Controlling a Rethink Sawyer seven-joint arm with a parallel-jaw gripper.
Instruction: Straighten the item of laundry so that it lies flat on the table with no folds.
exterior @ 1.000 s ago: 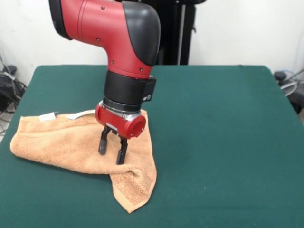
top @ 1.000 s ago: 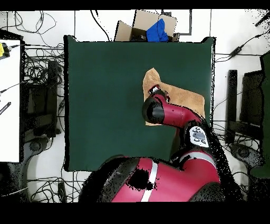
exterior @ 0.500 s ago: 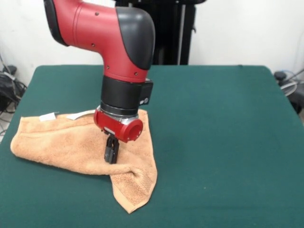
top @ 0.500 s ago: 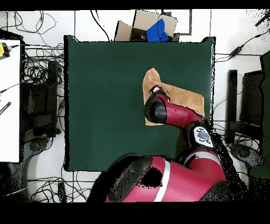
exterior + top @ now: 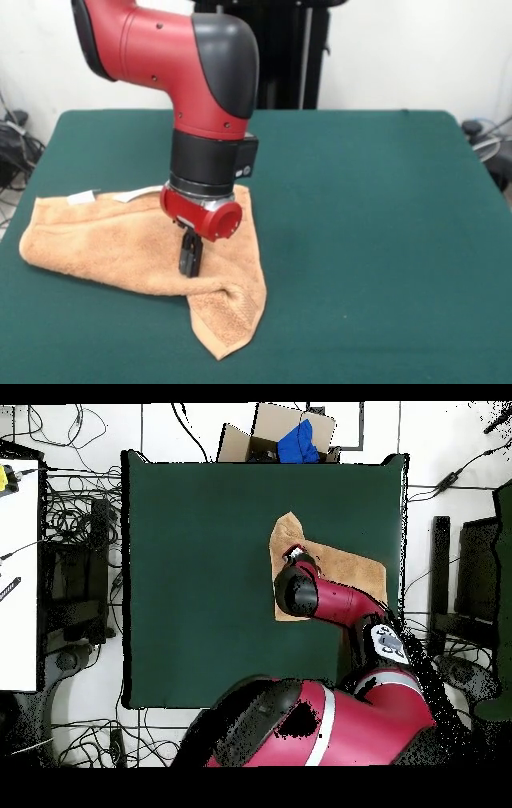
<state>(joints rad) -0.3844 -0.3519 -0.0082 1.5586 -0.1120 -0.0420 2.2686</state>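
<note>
The orange-tan towel lies rumpled at the left of the green table. One corner is folded toward the front edge, and white tags show at the towel's far edge. My gripper points down at a slant onto the towel's right part. Its fingers are closed together and pinch the cloth beside a raised ridge. In the overhead view the towel sits at the table's right side, and the arm hides the gripper.
The black pedestal stands behind the table's far edge. In the overhead view a cardboard box with a blue item lies past the table's top edge. Cables cover the floor around, and a white desk stands at the left.
The gripper's fingers were spread apart over the towel a second ago. They have since closed together on the cloth. The arm has shifted slightly, and the towel's ridge has kept its shape.
</note>
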